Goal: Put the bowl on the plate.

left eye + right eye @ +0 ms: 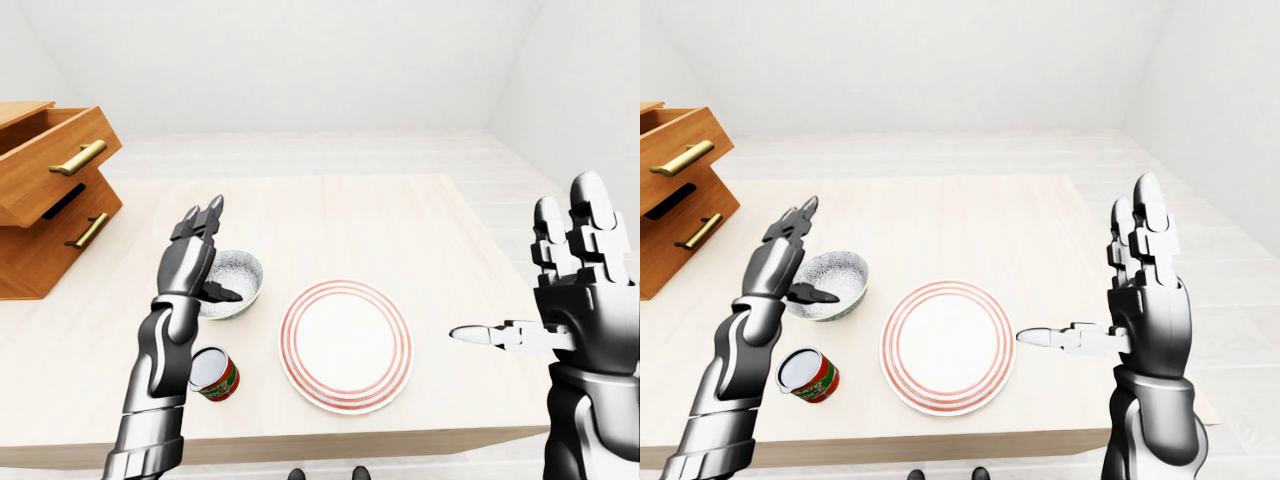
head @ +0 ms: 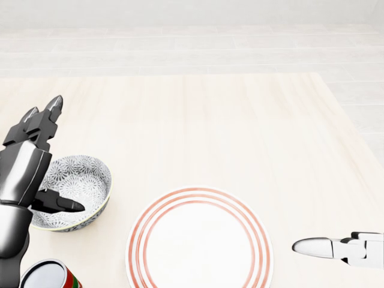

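Approach is the step in hand. In the left-eye view the bowl [image 1: 243,272] sits left of centre on the surface [image 1: 400,220], apart from the plate [image 1: 345,340] at lower centre. The left hand [image 1: 192,262] hangs over the bowl's left rim, fingers together, thumb [image 1: 225,293] across the hollow, gripping nothing. The right hand [image 1: 572,290] stands released at the right edge. Drawers [image 1: 50,180] show at upper left, only in the eye views.

The head view, closer in, shows the thumb inside the rim; I cannot tell if it touches. A can [image 2: 45,276] sits at lower left, just beside the bowl.

The right-eye view shows the whole right hand, upright.

Next, I judge, the fingers must drop outside the wall, pinch against the thumb, then lift rightward to the plate, clear of the can.
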Tool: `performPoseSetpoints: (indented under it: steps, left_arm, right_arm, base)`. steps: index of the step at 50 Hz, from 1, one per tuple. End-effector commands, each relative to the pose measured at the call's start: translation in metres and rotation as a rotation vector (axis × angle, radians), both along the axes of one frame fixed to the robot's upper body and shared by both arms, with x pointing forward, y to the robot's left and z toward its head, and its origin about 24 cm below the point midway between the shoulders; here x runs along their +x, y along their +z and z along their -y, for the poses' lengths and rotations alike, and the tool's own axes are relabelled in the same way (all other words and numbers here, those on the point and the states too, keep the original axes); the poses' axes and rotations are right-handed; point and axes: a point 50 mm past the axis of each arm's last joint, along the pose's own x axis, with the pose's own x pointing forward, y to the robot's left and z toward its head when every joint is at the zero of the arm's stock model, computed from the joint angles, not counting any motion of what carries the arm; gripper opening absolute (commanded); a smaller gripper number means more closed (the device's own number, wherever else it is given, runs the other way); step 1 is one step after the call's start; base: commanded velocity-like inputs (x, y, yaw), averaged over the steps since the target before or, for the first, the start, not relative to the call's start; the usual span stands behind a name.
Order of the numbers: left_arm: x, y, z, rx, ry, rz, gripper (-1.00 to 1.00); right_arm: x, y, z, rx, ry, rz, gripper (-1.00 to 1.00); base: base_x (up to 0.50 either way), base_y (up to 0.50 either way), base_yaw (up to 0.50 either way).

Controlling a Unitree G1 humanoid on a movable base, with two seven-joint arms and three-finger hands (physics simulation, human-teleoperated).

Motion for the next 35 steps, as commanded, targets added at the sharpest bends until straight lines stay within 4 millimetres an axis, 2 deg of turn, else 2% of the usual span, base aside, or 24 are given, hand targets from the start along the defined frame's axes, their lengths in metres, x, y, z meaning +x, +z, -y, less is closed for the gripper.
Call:
performPoseSetpoints:
  steps: [1, 22, 35]
  left_arm:
    - [-0.003, -0.007, -0.005, -0.048, 0.012, -0.021, 0.89]
    - [-0.005, -0.021, -0.007, -0.034, 0.042, -0.047, 0.90]
    - [-0.015, -0.032, -0.007, -0.023, 0.058, -0.073, 0.90]
  right_arm:
    - [0.001, -0.002, -0.001, 0.009, -0.001, -0.007, 1.00]
    - [0.002, -0.003, 0.000, 0.009, -0.002, -0.011, 1.00]
    - [0.002, -0.002, 0.000, 0.007, -0.002, -0.009, 1.00]
  base:
    - [0.00, 0.00, 0.00]
    - [0.00, 0.00, 0.00]
    - [0.00, 0.00, 0.00]
